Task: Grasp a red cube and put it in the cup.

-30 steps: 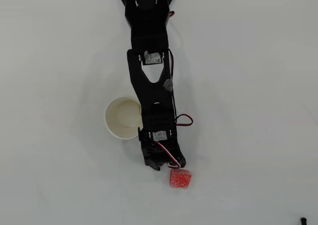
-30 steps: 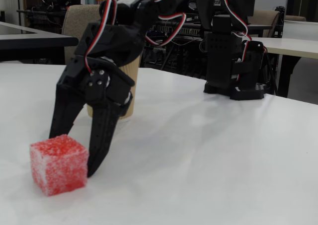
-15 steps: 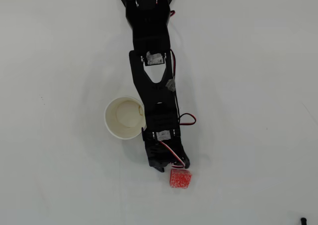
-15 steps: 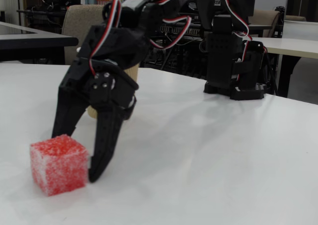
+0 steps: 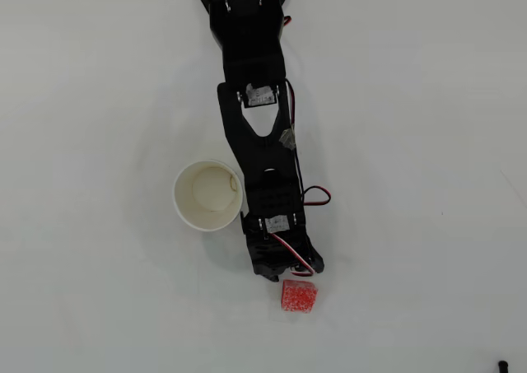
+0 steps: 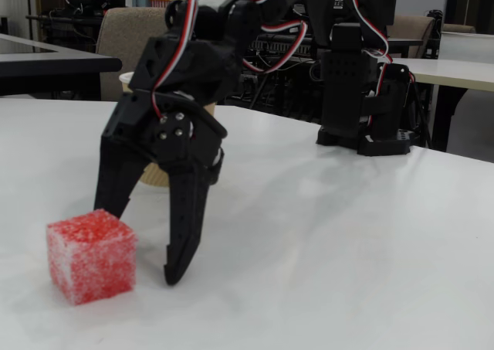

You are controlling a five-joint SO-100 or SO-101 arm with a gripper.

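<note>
- Your gripper point(image 6: 143, 242) stands spread wide and empty, tips low to the white table point(image 6: 332, 242), with nothing between the jaws.
- The red cube point(image 6: 91, 255) sits flat on the table. In the fixed view it lies left of and in front of the gripper, outside the jaws: one finger is behind it and the other clear to its right.
- In the overhead view the red cube point(image 5: 297, 296) lies just below the gripper point(image 5: 284, 276), a little right of the arm's line.
- The cup point(image 5: 207, 196) stands upright and empty, pressed close against the left side of the arm point(image 5: 262, 155) in the overhead view. I can't tell whether they touch.
- Expect the cube to be light and firm. Its grainy, speckled faces should give decent friction, though you can't confirm stiffness from here.
- Take it across two opposite flat faces, near mid-height. A corner grip would likely let it twist out.
- Mind that a finger meeting the cube from the side will probably just slide it along the smooth tabletop.
- You have open table all round the cube, and no table edge is close in the overhead view.
- The tight spot is the cup beside the arm: it looks light and easy to tip, so lift well clear before swinging towards it.
</note>
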